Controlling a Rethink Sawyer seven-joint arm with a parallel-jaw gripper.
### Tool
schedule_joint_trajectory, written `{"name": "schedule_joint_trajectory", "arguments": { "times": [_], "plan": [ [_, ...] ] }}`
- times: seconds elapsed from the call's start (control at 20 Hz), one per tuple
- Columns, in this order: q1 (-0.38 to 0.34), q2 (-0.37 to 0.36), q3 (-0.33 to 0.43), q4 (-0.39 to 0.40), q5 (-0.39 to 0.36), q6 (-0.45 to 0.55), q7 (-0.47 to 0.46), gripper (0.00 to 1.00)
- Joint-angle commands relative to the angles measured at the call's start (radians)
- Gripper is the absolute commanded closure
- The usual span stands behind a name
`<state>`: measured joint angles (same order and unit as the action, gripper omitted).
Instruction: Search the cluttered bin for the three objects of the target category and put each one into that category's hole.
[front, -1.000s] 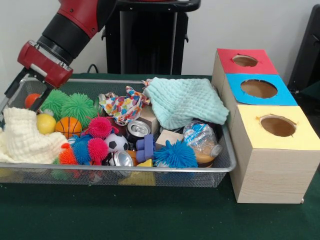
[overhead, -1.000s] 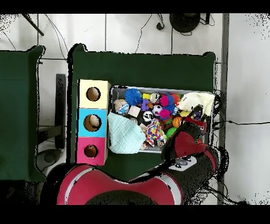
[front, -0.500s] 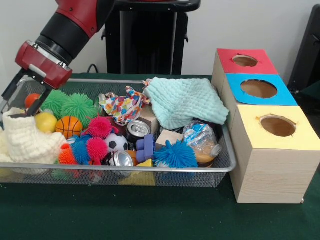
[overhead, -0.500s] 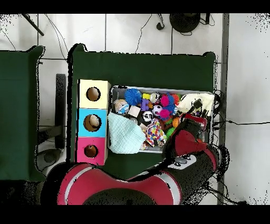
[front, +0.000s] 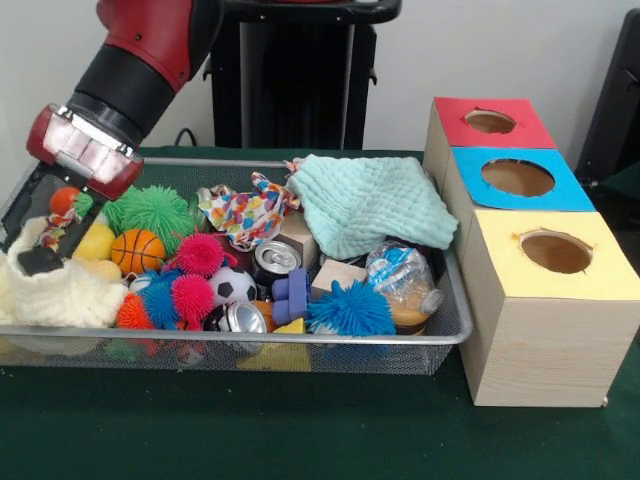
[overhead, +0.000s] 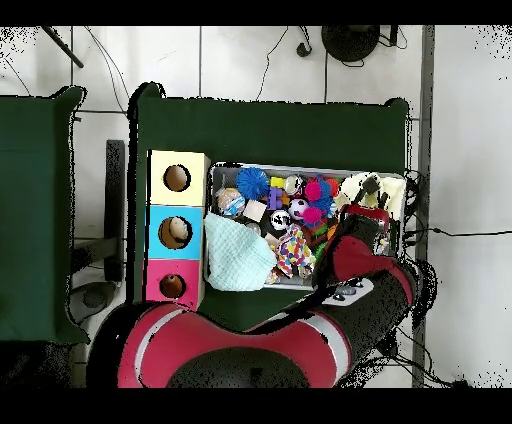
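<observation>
Cream cloth (front: 55, 290) at end effector (front: 42, 250) tips

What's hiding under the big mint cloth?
The mint cloth drapes over a wooden block and the bin's rim. A plastic bottle pokes out below. Anything deeper is covered.

Gripper (front: 45, 240): moved level at bin's end onto cream cloth (front: 60, 290); cloth now bunched around fingers.
</observation>
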<state>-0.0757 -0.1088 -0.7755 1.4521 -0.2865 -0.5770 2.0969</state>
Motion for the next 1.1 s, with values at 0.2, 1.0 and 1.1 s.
{"name": "schedule_joint_trajectory", "arguments": {
  "times": [0.2, 1.0, 1.1],
  "plan": [
    [-0.149, -0.023, 0.436, -0.294, -0.501, 0.231, 0.19, 0.0],
    [-0.294, -0.161, 0.693, -0.136, -0.629, 0.406, 0.078, 1.0],
    [-0.271, -0.146, 0.647, -0.141, -0.589, 0.372, 0.092, 1.0]
  ]
}}
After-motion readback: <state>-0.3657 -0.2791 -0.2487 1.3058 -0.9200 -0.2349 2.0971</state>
